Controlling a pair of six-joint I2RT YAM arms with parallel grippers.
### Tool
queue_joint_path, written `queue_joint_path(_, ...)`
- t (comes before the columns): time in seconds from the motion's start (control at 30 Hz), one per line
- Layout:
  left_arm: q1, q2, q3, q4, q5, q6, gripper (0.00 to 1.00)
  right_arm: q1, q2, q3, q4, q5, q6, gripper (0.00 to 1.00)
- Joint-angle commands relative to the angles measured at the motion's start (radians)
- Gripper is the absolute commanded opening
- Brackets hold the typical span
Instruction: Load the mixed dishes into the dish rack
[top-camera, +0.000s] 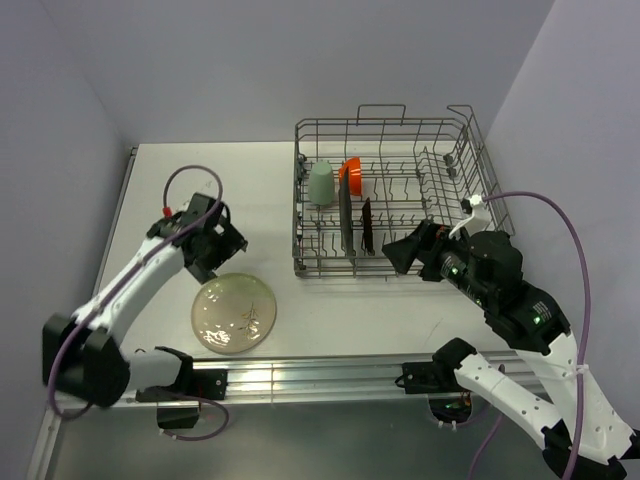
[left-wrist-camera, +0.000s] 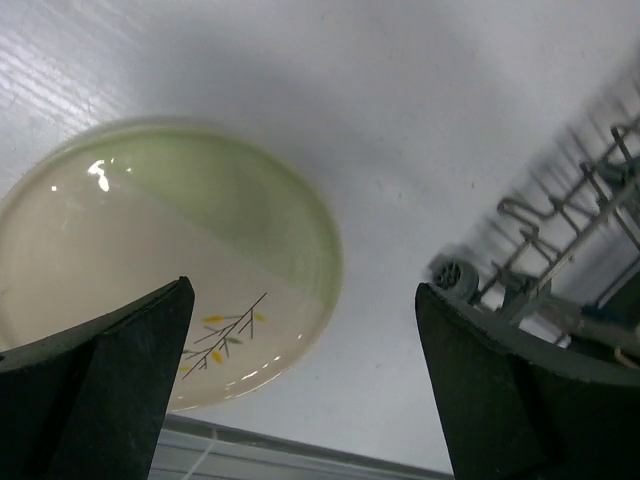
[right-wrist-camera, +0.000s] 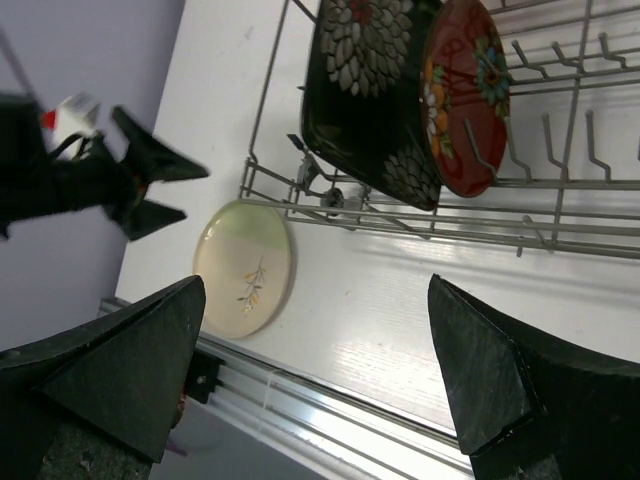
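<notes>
Dark fingers (left-wrist-camera: 120, 380) of the left gripper (left-wrist-camera: 302, 290) fill the lower corners of its wrist view, spread wide with nothing between them. Below and between them lies the cream plate (top-camera: 234, 313), flat on the white bench (top-camera: 220, 180) with its leaf sprig facing up, close to the near edge. Seen from above, this gripper hangs just beyond the plate's far left rim; it does not touch the plate.

On the other side, the right gripper (right-wrist-camera: 318, 285) is also fully spread and holds nothing. It sits by the near right part of the dish rack (top-camera: 385, 123), pointing left along the rack's near side.

Four dishes are already inside the grey wire rack. The black square plate (right-wrist-camera: 365, 80) stands on edge between the tines, and the red flowered plate (right-wrist-camera: 460, 95) stands on edge just to its right, the two close together. Farther back, the pale green cup (top-camera: 320, 183) sits near the rack's left wall, with the orange bowl (top-camera: 351, 172) tilted on its side just beside it. Only the cream plate is outside the rack, well apart from its near left corner.
</notes>
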Motion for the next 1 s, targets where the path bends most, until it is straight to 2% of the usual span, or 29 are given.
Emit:
queue_joint_path(0.0, -0.004, 0.218, 0.179, -0.148, -0.092, -0.061, 0.99, 0.006, 0.025, 0.073, 0.006, -0.017, 0.001, 1.00)
queue_joint_path(0.03, -0.002, 0.333, 0.261, -0.225, -0.099, -0.075, 0.99, 0.007, 0.026, 0.077, 0.011, -0.017, 0.000, 1.00)
queue_joint_path(0.1, -0.002, 0.438, 0.326, -0.245, -0.077, -0.059, 0.99, 0.007, 0.028, 0.078, 0.014, -0.013, -0.002, 1.00)
queue_joint_path(0.2, 0.009, 0.620, 0.412, -0.301, 0.038, -0.057, 0.99, 0.007, 0.017, 0.067, 0.018, -0.006, -0.006, 1.00)
queue_joint_path(0.27, 0.009, 0.688, 0.423, -0.321, 0.056, -0.093, 0.89, 0.007, 0.005, 0.066, 0.012, 0.009, -0.014, 1.00)
queue_joint_path(0.33, 0.009, 0.685, 0.386, -0.295, 0.084, -0.126, 0.79, 0.007, -0.006, 0.061, 0.000, 0.020, -0.022, 1.00)
queue_joint_path(0.37, 0.009, 0.667, 0.350, -0.265, 0.096, -0.161, 0.77, 0.007, -0.016, 0.060, -0.002, 0.032, -0.031, 1.00)
queue_joint_path(0.57, 0.009, 0.612, 0.258, -0.239, 0.095, -0.253, 0.76, 0.007, -0.069, 0.032, 0.003, 0.061, -0.049, 1.00)
queue_joint_path(0.67, 0.009, 0.618, 0.222, -0.219, 0.091, -0.275, 0.70, 0.007, -0.066, 0.026, 0.015, 0.053, -0.046, 1.00)
queue_joint_path(0.7, 0.009, 0.624, 0.216, -0.212, 0.102, -0.276, 0.67, 0.007, -0.063, 0.024, 0.024, 0.046, -0.046, 1.00)
queue_joint_path(0.73, 0.007, 0.633, 0.211, -0.205, 0.105, -0.278, 0.55, 0.007, -0.061, 0.023, 0.029, 0.041, -0.045, 1.00)
queue_joint_path(0.8, 0.006, 0.661, 0.196, -0.191, 0.107, -0.273, 0.40, 0.007, -0.047, 0.027, 0.038, 0.030, -0.049, 1.00)
queue_joint_path(0.83, 0.007, 0.671, 0.190, -0.179, 0.107, -0.270, 0.27, 0.009, -0.041, 0.032, 0.037, 0.029, -0.051, 1.00)
queue_joint_path(0.97, 0.007, 0.752, 0.196, -0.148, 0.113, -0.234, 0.19, 0.007, -0.015, 0.069, 0.029, 0.030, -0.063, 1.00)
